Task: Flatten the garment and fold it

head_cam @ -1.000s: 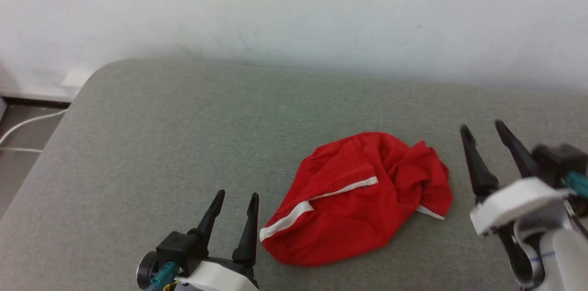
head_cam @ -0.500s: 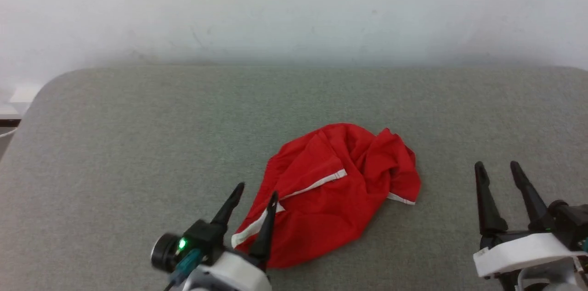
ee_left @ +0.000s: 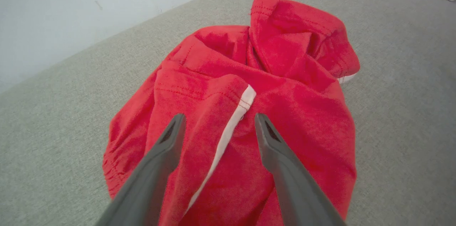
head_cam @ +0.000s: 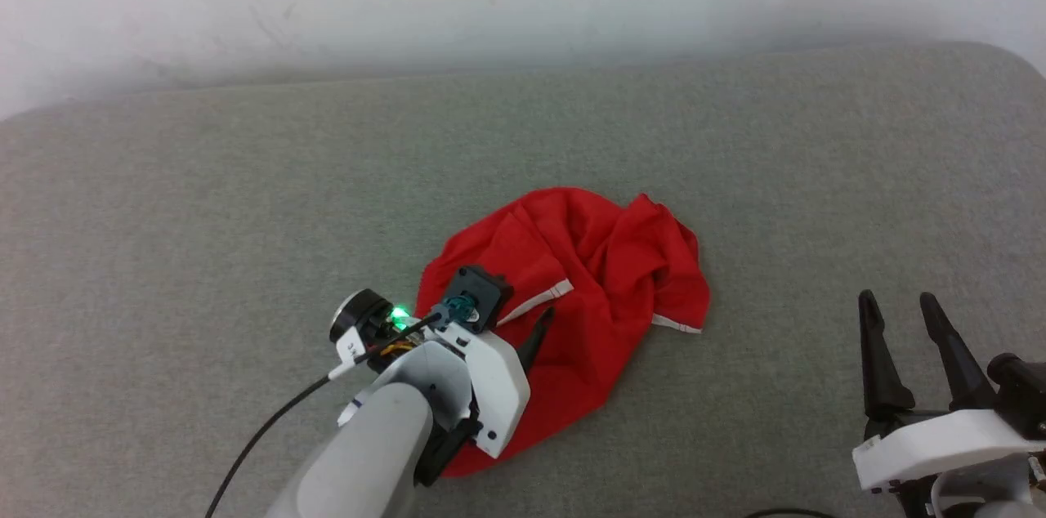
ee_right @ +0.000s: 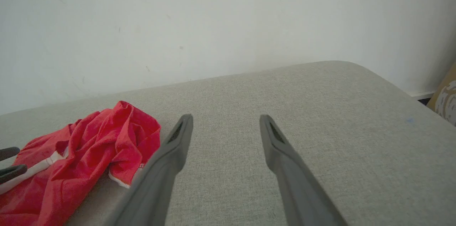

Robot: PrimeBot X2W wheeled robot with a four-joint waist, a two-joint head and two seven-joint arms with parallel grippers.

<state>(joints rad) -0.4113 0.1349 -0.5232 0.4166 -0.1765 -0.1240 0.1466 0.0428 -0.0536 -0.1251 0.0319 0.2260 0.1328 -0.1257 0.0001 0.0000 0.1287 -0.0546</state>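
The red garment lies crumpled in a heap on the grey padded surface, a white trim band running across its near part. My left gripper hangs over the heap's near left side, pointing down at it. In the left wrist view its fingers are open, one on each side of the white band, with nothing clamped. My right gripper is open at the lower right, apart from the garment and over bare fabric. A gathered waistband edge shows.
A white wall runs behind the padded surface, whose rounded far right corner is in view. A black cable trails from my left wrist. Bare grey surface lies on all sides of the heap.
The head camera has turned, shifting the whole picture. My left gripper has come forward and rightward from beside the garment to over it, tipped downward. The right gripper stays open, low right.
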